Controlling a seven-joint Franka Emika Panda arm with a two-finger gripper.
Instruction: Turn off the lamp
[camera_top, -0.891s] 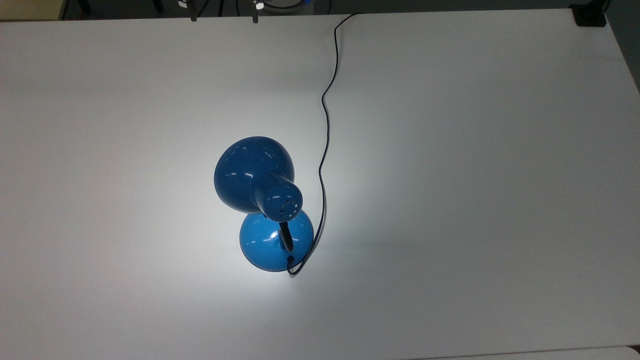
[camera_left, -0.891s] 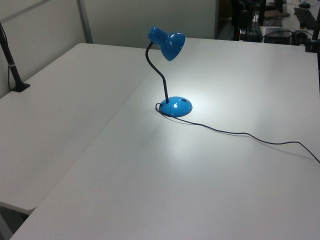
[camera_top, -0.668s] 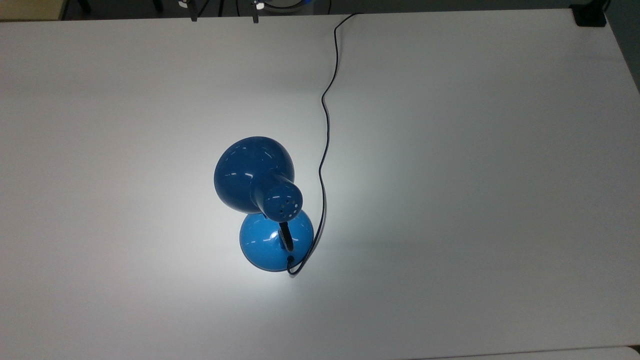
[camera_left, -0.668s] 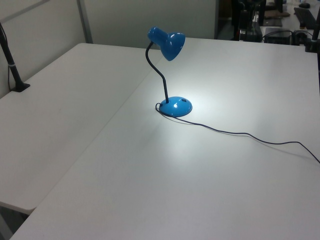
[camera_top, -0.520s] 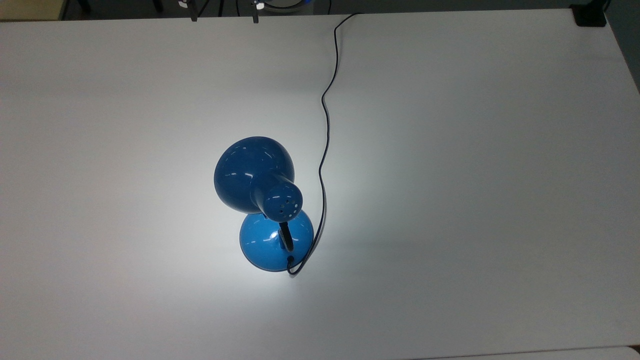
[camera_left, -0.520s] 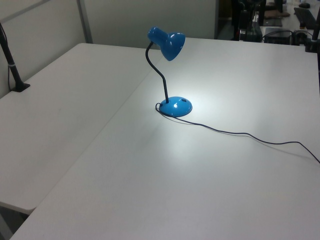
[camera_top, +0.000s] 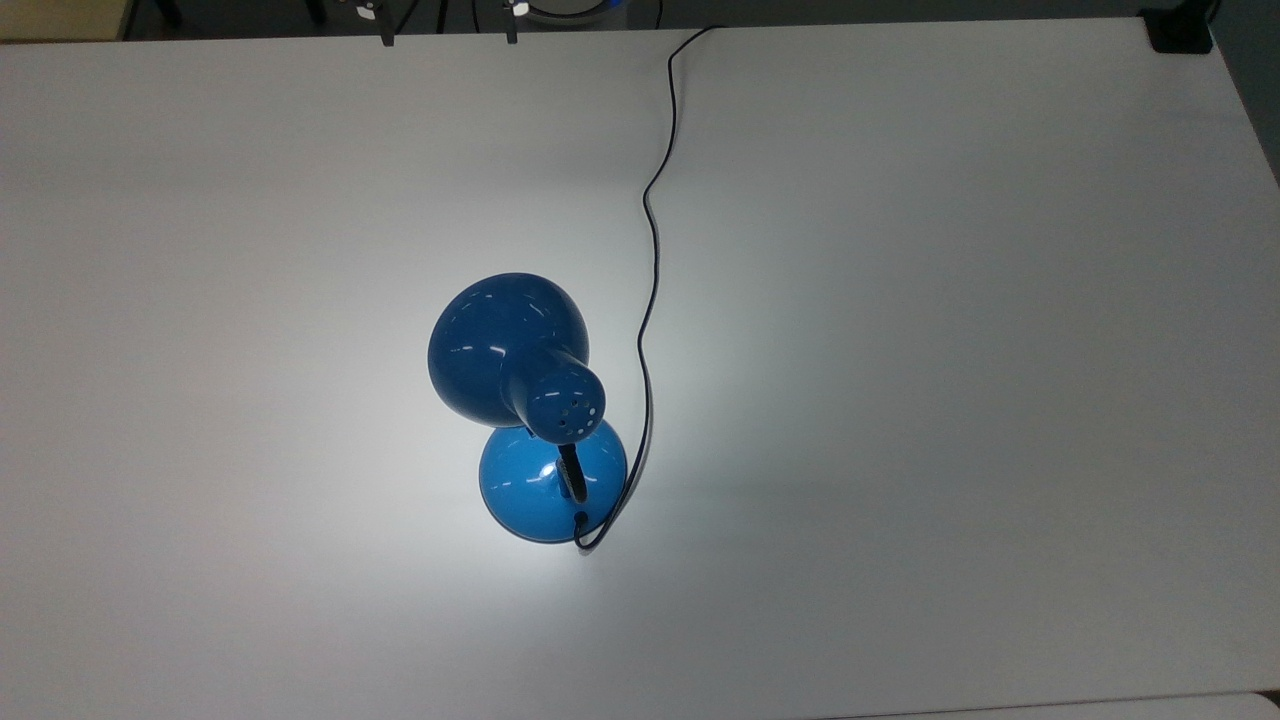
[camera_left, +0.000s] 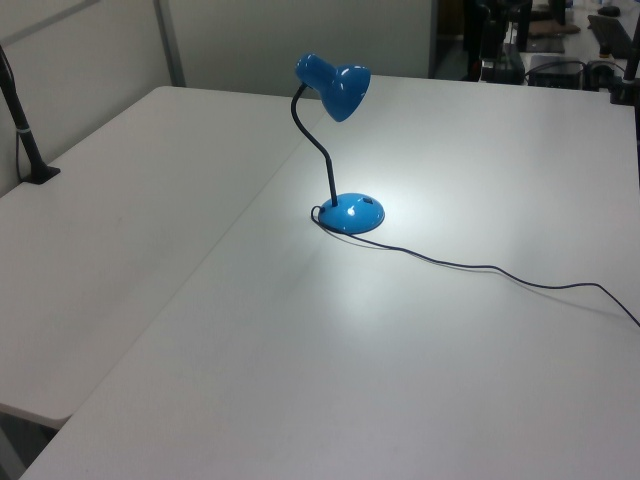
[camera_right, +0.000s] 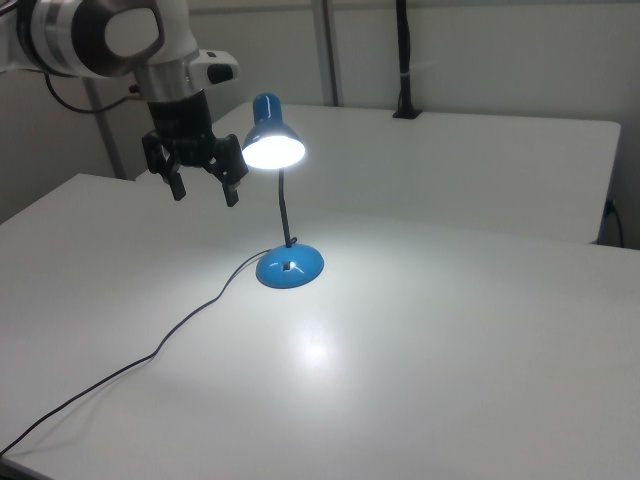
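Black fingers (camera_right: 230, 190) of the gripper (camera_right: 204, 193) stand spread apart, holding nothing, hanging in the air at the right view's left of the lamp (camera_right: 276, 140), near its lit shade but apart from it. Outward from there, the lamp's round blue base (camera_right: 290, 267) sits on the white counter (camera_right: 450, 330) with a small switch on its dome, and the thin black cord (camera_top: 650, 250) trails off to the counter's far edge in the top view. The bulb glows and throws a bright pool on the counter around the base, so the task looks barely begun: the approach, the press on the switch and the light going out are all left. The counter is plain and matte; grey partition walls and a dark clamped post (camera_right: 403, 60) stand beyond it.
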